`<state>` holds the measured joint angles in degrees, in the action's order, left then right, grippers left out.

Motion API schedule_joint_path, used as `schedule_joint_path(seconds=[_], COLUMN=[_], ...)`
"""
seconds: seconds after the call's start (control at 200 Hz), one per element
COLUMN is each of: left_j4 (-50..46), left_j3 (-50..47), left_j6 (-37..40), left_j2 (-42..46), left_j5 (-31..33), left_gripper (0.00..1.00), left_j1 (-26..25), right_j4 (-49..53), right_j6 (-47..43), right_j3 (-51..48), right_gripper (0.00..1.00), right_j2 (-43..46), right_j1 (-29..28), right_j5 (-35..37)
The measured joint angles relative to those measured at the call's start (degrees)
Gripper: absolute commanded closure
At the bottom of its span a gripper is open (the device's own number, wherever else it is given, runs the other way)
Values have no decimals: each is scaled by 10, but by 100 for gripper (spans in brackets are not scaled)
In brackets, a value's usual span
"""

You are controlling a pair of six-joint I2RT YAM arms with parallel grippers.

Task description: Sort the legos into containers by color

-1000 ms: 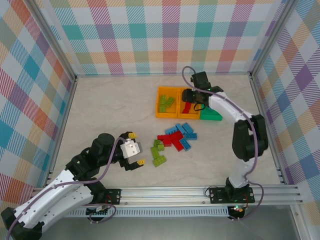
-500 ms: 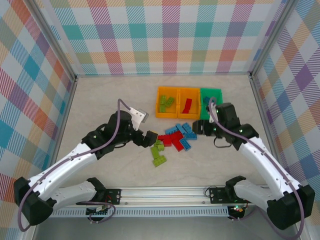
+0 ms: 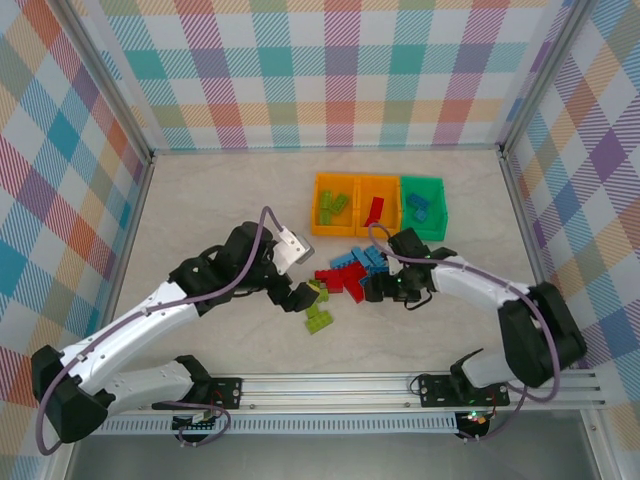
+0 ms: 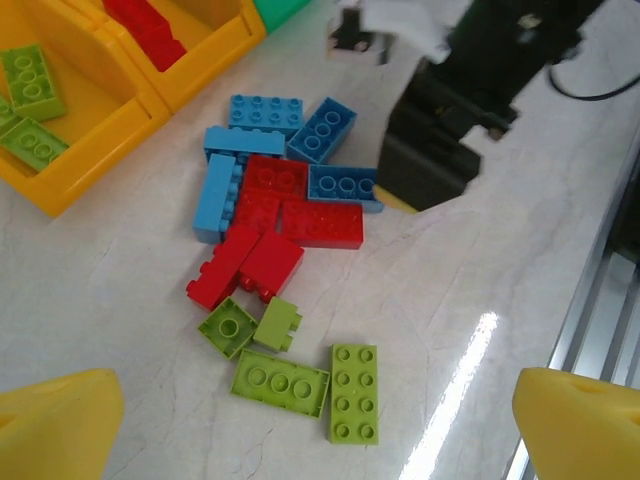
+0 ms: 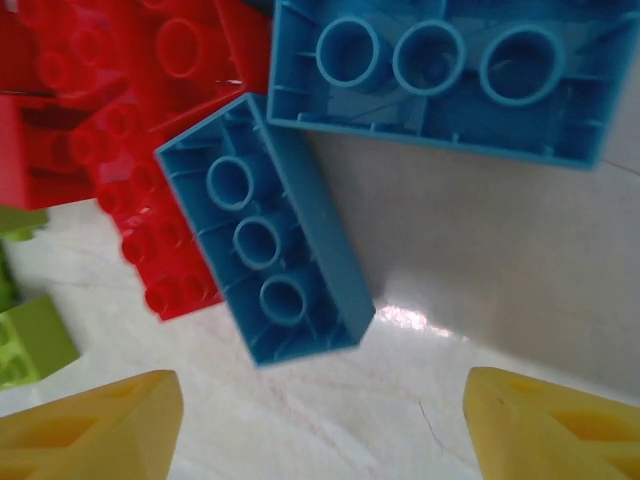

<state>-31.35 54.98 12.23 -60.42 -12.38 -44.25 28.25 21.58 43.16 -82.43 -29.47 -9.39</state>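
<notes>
Loose legos lie in a heap mid-table: red (image 3: 338, 278), light blue (image 3: 360, 262) and lime green (image 3: 318, 318). The containers stand in a row behind: an orange bin (image 3: 318, 228) with green legos, an orange bin (image 3: 380, 232) with a red one, and a green bin (image 3: 440, 232) with blue ones. My left gripper (image 3: 308, 292) hovers open over the green legos (image 4: 352, 392), its yellow fingertips (image 4: 50, 425) wide apart. My right gripper (image 3: 374, 290) is low at the heap's right side, open, with an upturned blue lego (image 5: 265, 250) just ahead of its fingertips (image 5: 90, 430).
Checked walls enclose the table on three sides, and a metal rail (image 3: 340, 385) runs along the near edge. The right gripper's black body (image 4: 450, 120) sits close beside the heap in the left wrist view. Bare tabletop (image 3: 210, 200) stretches to the left.
My right arm swung from the bins down to the heap's right side and its jaws widened. My left gripper shifted only a little near the green legos.
</notes>
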Motion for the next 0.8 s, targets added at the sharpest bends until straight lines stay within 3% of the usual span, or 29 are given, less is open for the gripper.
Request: schedule_joint_path(seconds=[0.175,0.515,0.615,0.8], left_j4=[0,0,2,25], left_j3=[-15,-23,-24,-40], left_j6=[18,30,34,36], left_j2=[21,15,15,16], left_j5=[4,10,9,-9], left_gripper=[0,0,0,0], left_j1=[-3,-3,-3,-5], right_j4=[-17,-15,-4,10], right_j6=[-18,-28,-28,-11], right_j3=[30,42,40,35], right_gripper=[49,68,69,75], right_j2=[-59,-73,-48,91], right_j1=[-24,-44,-47,-46], right_j5=[27,69,71,83])
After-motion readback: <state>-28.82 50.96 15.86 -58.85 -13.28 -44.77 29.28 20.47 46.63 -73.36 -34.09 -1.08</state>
